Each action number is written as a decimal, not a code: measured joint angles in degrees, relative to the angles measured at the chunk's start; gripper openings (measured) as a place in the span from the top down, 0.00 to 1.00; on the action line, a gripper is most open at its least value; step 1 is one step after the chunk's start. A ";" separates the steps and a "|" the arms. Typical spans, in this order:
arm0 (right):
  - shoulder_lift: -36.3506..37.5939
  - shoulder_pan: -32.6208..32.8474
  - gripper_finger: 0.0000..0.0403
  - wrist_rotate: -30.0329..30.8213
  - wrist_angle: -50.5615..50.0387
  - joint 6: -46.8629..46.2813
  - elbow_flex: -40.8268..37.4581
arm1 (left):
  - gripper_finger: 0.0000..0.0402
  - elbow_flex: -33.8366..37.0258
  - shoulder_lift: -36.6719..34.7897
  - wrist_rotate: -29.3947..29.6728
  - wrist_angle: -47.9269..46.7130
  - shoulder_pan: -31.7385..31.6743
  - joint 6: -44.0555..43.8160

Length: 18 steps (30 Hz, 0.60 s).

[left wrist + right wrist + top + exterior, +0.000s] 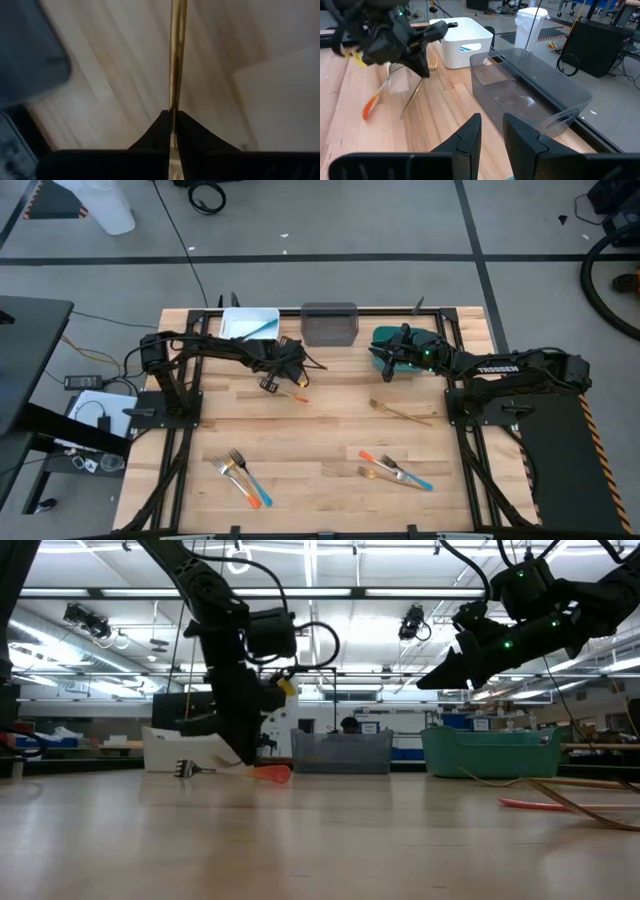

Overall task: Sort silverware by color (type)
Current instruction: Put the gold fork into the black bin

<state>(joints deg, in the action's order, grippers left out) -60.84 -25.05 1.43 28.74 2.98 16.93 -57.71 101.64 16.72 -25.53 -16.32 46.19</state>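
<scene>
My left gripper (272, 380) hovers over the far left of the table, near the white bin (248, 323), shut on a golden-handled fork (415, 97). That fork slants down from the fingers, and I cannot tell whether its lower end meets the wood. An orange-handled fork (292, 392) lies flat on the table just beside it. My right gripper (384, 364) hangs open above the teal bin (412, 348), with nothing between its fingers. My left gripper pinches the golden fork between its two fingertips, on the slim golden shaft (173, 107) close below the tines (433, 61). The fingers point steeply down, and the handle (409, 107) runs on past them toward the table, roughly along their line.
A grey bin (329, 323) stands between the white and teal bins at the far edge. One golden fork (402, 413) lies right of centre. Small clusters of forks lie near the front left (240, 477) and front right (395, 472). Bare wood shows mid-table.
</scene>
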 joint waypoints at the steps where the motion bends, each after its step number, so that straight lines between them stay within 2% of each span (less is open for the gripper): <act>1: 0.00 0.01 0.78 0.01 0.01 0.00 0.00 | 0.94 -0.59 -0.10 -0.79 0.01 -0.34 -1.07; 7: -0.02 1.03 0.78 0.00 0.29 -0.35 0.00 | 0.94 -4.12 -0.52 -9.23 2.24 -3.84 -10.06; 13: -0.02 1.49 0.78 0.44 0.45 0.09 0.00 | 0.94 -8.50 -0.52 -11.37 4.15 -6.59 -17.91; 18: -0.02 1.47 0.78 0.46 0.84 0.20 0.00 | 0.94 -11.68 -0.43 -16.81 4.64 -8.82 -25.35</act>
<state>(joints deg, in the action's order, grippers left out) -60.86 -23.57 1.89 29.58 3.18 16.93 -69.39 101.21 -0.09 -20.88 -25.14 20.84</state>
